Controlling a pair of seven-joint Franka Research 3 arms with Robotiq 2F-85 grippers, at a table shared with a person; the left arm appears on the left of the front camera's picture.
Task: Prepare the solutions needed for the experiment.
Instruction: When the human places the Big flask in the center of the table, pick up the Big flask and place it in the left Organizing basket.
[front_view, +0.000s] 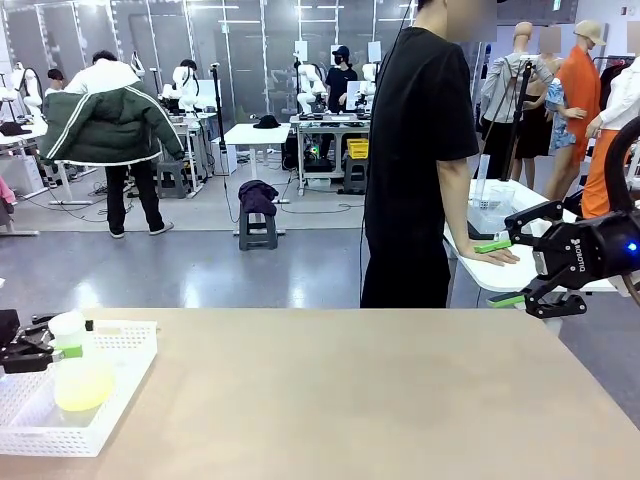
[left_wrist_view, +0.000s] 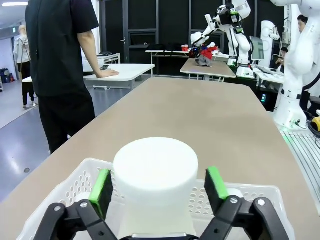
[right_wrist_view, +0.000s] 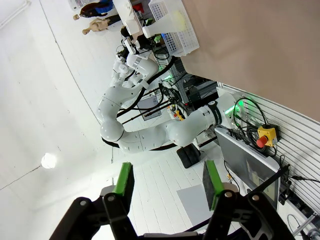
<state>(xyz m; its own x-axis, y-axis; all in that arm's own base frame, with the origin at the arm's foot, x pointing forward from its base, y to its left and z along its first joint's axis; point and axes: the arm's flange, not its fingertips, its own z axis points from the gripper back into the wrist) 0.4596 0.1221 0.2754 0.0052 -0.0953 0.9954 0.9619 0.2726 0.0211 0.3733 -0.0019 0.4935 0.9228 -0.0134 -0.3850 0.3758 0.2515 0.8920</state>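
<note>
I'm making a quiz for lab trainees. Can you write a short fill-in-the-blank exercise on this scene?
1. The flask stands in a white perforated ____.
2. The liquid in the flask is pale ____.
3. The left end effector has its green pads on either side of the flask's white ____.
4. The right end effector hangs in the air holding ____.

Missing words: tray; yellow-green; cap; nothing
</note>
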